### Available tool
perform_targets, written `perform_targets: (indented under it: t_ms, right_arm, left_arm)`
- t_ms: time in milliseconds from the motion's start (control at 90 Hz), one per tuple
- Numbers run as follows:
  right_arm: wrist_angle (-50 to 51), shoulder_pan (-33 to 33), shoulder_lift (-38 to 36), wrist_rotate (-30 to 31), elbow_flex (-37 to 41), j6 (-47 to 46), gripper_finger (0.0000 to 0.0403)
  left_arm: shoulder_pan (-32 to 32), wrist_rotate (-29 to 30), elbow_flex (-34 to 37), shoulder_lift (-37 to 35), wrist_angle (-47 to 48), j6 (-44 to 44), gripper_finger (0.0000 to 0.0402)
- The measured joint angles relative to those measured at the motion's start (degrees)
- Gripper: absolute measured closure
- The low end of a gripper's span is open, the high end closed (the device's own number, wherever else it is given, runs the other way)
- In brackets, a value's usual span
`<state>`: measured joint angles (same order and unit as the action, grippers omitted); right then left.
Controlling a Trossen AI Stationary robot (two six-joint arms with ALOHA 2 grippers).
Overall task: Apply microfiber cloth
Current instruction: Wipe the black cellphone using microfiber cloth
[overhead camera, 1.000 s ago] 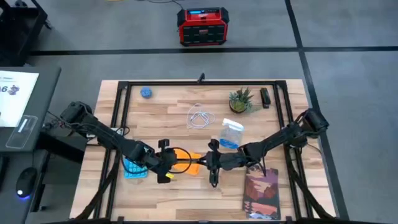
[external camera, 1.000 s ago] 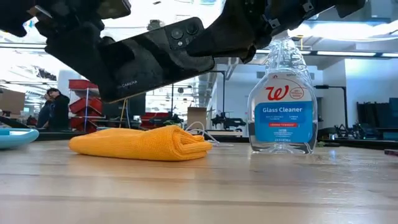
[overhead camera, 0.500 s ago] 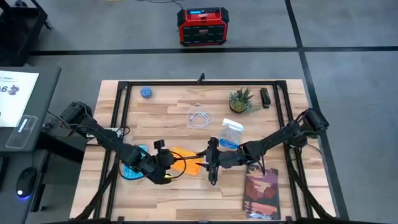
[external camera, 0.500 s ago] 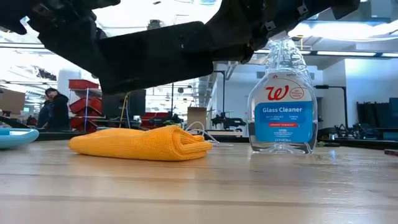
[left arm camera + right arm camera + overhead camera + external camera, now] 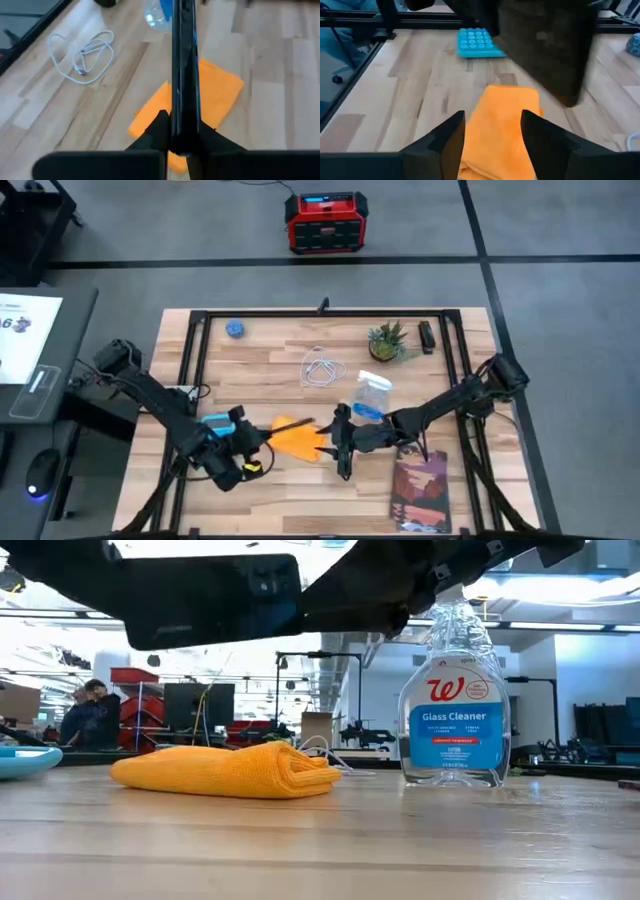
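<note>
The orange microfiber cloth (image 5: 296, 438) lies folded flat on the table, also showing in the low view (image 5: 225, 770). My left gripper (image 5: 248, 452) is to the cloth's left, shut on a black smartphone (image 5: 210, 602) that hangs in the air over the cloth's left part. My right gripper (image 5: 340, 444) stands open at the cloth's right end. In the right wrist view its fingers (image 5: 451, 137) frame the cloth (image 5: 505, 125) from above, without touching it. My left gripper pinches the smartphone's two broad faces between its fingers at the end nearest the wrist (image 5: 183, 142). The fingers come level from the table's left and lie along the phone. The phone stands on its long edge, about level and lifted clear above the cloth (image 5: 217, 97).
A blue calculator (image 5: 218, 421) lies left of the cloth. A glass cleaner bottle (image 5: 371, 394) stands behind the right gripper, with a white cable (image 5: 322, 368), a small plant (image 5: 388, 340) and a blue round thing (image 5: 234, 329) farther back. A dark reddish book (image 5: 421, 490) lies near right.
My left gripper has drawn back toward the table's near left with the smartphone, covering the calculator's near part. The phone has turned from slanting to about level while staying lifted clear of the cloth. The cloth has not moved.
</note>
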<state>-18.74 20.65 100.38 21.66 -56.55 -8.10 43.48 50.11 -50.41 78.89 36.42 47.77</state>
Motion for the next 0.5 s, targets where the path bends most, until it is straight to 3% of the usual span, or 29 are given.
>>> perform_targets:
  t_ms: [211, 344, 500]
  right_arm:
    - [-0.12, -1.72, 0.0, 0.08, -0.04, -0.22, 0.0232]
    - [0.43, -2.11, 0.02, -3.87, -1.81, 3.84, 0.022]
    - [0.34, -2.22, 0.02, -4.01, -4.2, 6.93, 0.0222]
  left_arm:
    - [1.84, 0.6, 0.0, 0.0, 0.27, 0.1, 0.0393]
    - [2.32, 0.46, 0.0, 0.0, 0.13, 0.23, 0.0393]
    - [2.28, 0.46, 0.0, 0.0, -1.14, -1.09, 0.0393]
